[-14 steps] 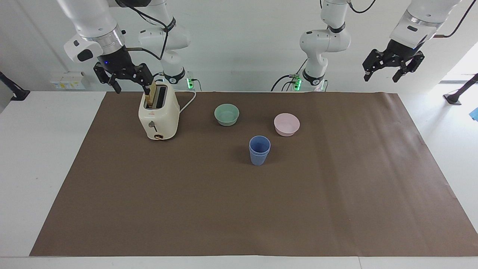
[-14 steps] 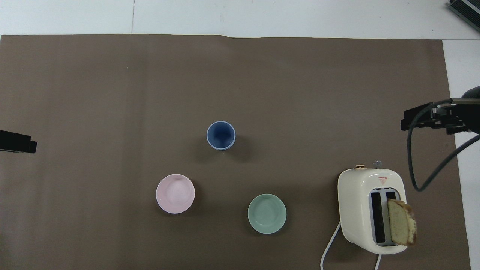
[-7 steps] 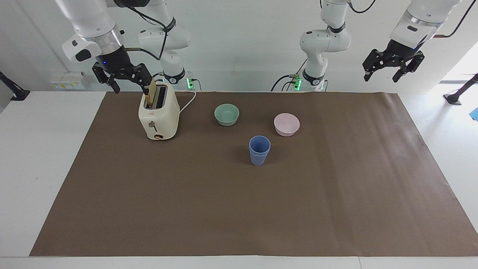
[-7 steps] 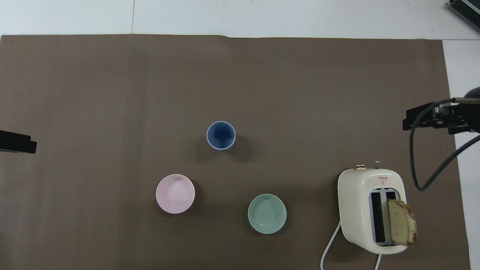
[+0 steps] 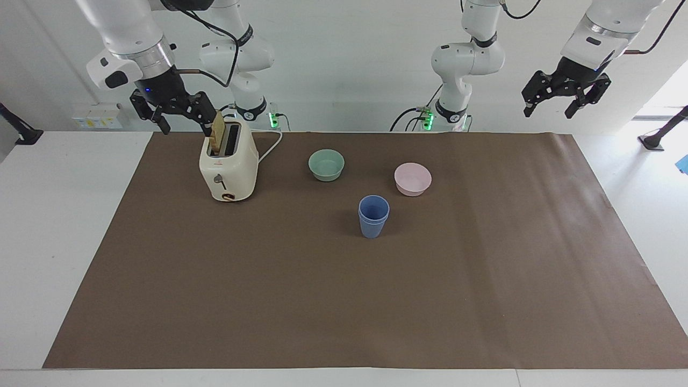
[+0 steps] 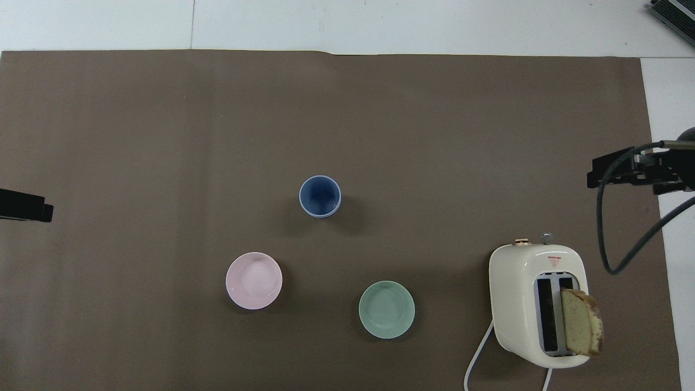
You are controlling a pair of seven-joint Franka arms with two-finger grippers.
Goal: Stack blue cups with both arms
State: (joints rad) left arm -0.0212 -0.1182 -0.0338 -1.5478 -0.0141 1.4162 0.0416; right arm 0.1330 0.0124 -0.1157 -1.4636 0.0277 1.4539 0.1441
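The two blue cups [image 5: 373, 216] stand upright on the brown mat, one nested inside the other; from overhead they show as a single stack [image 6: 320, 196]. My right gripper [image 5: 184, 124] hangs open and empty in the air over the mat's edge at the right arm's end, beside the toaster's top; it also shows in the overhead view [image 6: 632, 171]. My left gripper [image 5: 548, 112] hangs open and empty high over the mat's edge at the left arm's end; only its tip [image 6: 27, 205] shows from overhead. Both are well away from the cups.
A cream toaster [image 5: 228, 166] with a bread slice [image 6: 581, 321] in one slot stands toward the right arm's end. A mint-green bowl [image 5: 326, 164] and a pink bowl [image 5: 413, 178] sit nearer to the robots than the cups.
My right gripper has risen slightly and drifted a little toward the right arm's end of the table. The left arm, the cups and the bowls have not moved.
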